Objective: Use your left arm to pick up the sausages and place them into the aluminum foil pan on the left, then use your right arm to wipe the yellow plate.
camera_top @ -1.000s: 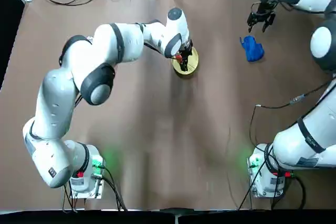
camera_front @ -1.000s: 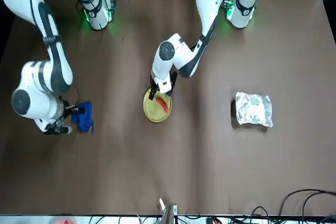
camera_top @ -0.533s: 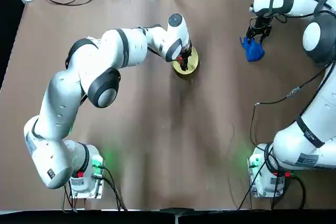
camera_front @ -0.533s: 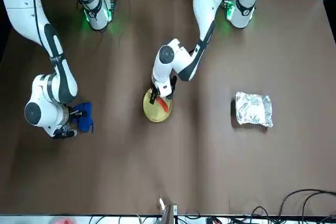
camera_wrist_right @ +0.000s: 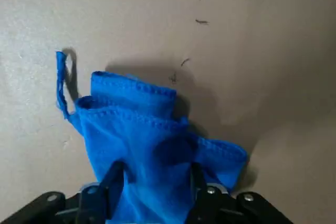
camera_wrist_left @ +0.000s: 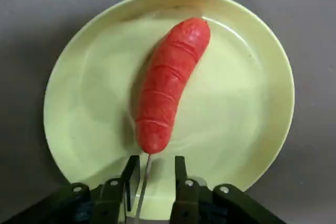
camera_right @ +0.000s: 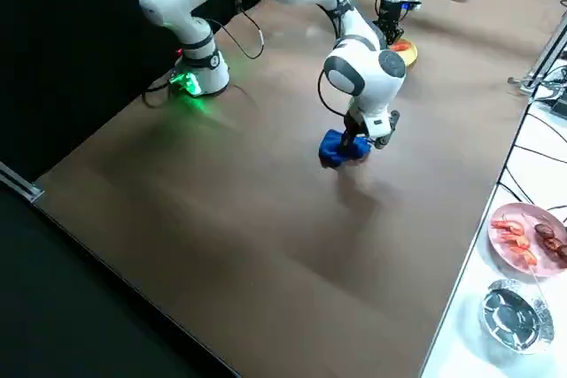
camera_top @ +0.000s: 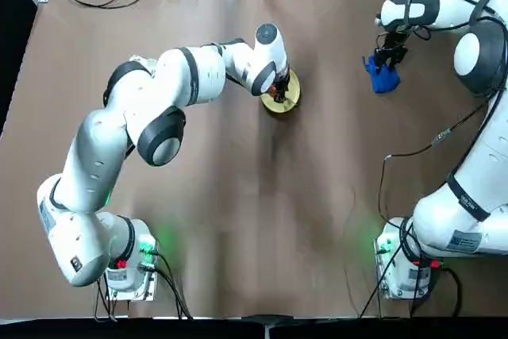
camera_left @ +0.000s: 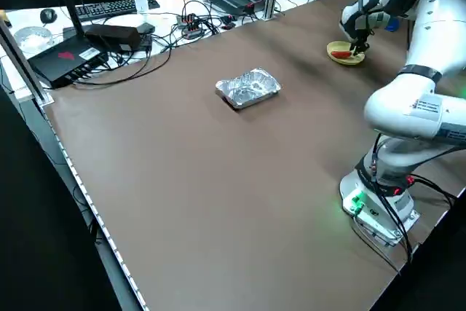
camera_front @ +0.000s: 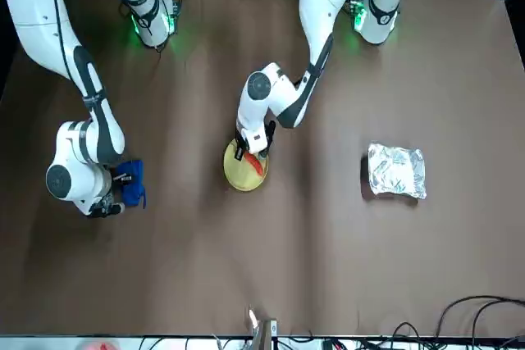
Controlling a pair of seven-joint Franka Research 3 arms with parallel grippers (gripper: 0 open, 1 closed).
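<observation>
The sausage [camera_wrist_left: 168, 85], red-orange, lies along the middle of the yellow plate [camera_wrist_left: 252, 129] near the table's far centre. My left gripper [camera_wrist_left: 155, 174] hangs just above the plate, open, its narrow gap at one end of the sausage [camera_front: 253, 164] without holding it. The aluminum foil pan [camera_front: 396, 171] sits apart on the robot's left; in the top view the left arm covers it. My right gripper [camera_wrist_right: 155, 182] is down at the blue cloth [camera_wrist_right: 152, 135] at the far right, open, with its fingers on either side of the bunched fabric.
A pink plate of food [camera_right: 524, 232] and a round foil dish [camera_right: 512, 316] sit on the white bench beyond the table's far edge. Cables and electronics [camera_left: 80, 49] line that side. The arm bases [camera_top: 131, 263] stand at the near edge.
My right gripper has moved from beyond the blue cloth down onto it. The left gripper has stayed over the plate and settled slightly closer to the sausage.
</observation>
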